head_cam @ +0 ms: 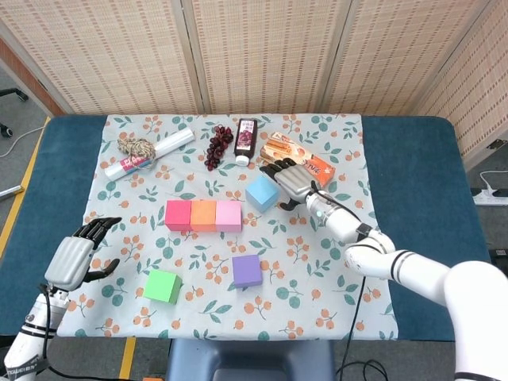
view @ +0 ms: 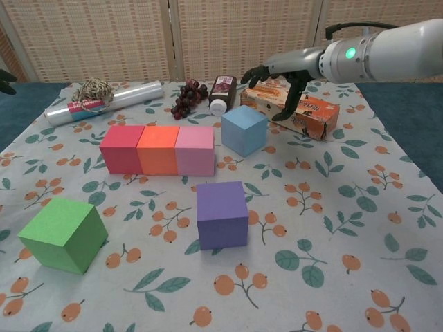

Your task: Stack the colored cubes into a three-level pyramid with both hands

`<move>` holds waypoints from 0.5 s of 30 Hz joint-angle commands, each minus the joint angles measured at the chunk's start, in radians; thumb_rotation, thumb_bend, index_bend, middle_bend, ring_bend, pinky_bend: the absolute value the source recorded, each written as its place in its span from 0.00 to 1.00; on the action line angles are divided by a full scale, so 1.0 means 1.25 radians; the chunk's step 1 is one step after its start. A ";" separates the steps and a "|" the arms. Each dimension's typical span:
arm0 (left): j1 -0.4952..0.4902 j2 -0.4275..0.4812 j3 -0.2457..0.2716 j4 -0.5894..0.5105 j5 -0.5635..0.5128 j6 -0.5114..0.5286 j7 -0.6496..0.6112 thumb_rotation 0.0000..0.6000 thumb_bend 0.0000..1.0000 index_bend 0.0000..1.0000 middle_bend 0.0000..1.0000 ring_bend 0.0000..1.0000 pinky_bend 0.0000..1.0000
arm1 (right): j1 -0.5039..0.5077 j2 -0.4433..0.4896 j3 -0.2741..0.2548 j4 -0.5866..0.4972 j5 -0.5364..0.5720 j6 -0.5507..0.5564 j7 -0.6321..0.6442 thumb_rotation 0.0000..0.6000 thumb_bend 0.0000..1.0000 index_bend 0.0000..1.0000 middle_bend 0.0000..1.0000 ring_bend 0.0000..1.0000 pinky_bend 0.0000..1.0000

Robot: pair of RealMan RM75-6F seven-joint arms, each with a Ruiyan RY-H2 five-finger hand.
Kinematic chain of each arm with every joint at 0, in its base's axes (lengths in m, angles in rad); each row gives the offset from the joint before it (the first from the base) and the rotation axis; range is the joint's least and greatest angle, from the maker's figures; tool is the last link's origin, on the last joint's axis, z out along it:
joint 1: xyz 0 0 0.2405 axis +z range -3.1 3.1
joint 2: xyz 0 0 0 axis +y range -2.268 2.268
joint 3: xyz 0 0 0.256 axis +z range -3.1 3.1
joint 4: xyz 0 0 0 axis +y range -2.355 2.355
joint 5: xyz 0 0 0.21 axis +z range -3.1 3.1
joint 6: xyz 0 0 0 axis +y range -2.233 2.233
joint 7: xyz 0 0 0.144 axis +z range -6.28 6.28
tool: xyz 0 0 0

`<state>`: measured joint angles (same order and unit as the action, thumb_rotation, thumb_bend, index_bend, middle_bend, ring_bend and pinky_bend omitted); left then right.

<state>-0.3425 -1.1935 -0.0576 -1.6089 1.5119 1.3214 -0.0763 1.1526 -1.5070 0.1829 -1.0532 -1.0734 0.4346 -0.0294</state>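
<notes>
1. Blue cube is sitting on the cloth just right of the pink end of the base row (red, orange, pink cubes touching in a line), turned slightly off square. Purple cube and green cube are lying loose nearer the robot, well apart.
2. Handling judgement: the cubes are looking like light, rigid foam or painted blocks with matte faces, so not slippery and not fragile. Best hold is probably on two opposite vertical faces, thumb against fingers, leaving the top and bottom free for placing.
3. Right hand is hovering just right of the blue cube, in front of the snack box; fingers are spread and gently curled, holding nothing, palm facing down.
4. Left hand is waiting over the cloth's left edge, fingers apart, empty.
</notes>
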 commanded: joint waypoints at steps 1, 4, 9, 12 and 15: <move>0.000 -0.001 -0.001 0.004 -0.004 -0.002 -0.003 1.00 0.31 0.13 0.18 0.15 0.27 | 0.063 -0.111 -0.002 0.153 -0.038 -0.082 0.012 1.00 0.01 0.00 0.06 0.00 0.00; 0.000 -0.004 -0.005 0.009 -0.009 -0.005 -0.007 1.00 0.31 0.13 0.18 0.15 0.27 | 0.080 -0.157 0.000 0.225 -0.067 -0.102 0.033 1.00 0.01 0.00 0.06 0.00 0.00; -0.004 -0.008 -0.009 0.020 -0.014 -0.012 -0.014 1.00 0.31 0.13 0.18 0.15 0.27 | 0.104 -0.220 0.002 0.315 -0.117 -0.138 0.083 1.00 0.01 0.00 0.06 0.00 0.00; -0.005 -0.010 -0.012 0.025 -0.015 -0.010 -0.019 1.00 0.31 0.13 0.18 0.15 0.27 | 0.109 -0.244 -0.001 0.356 -0.146 -0.141 0.106 1.00 0.02 0.11 0.11 0.00 0.00; -0.006 -0.013 -0.015 0.039 -0.011 -0.006 -0.023 1.00 0.31 0.13 0.18 0.15 0.27 | 0.101 -0.252 -0.006 0.383 -0.171 -0.117 0.123 1.00 0.08 0.33 0.23 0.00 0.00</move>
<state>-0.3489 -1.2082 -0.0748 -1.5656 1.4962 1.3122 -0.1030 1.2814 -1.8121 0.1798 -0.5900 -1.2685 0.2729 0.1081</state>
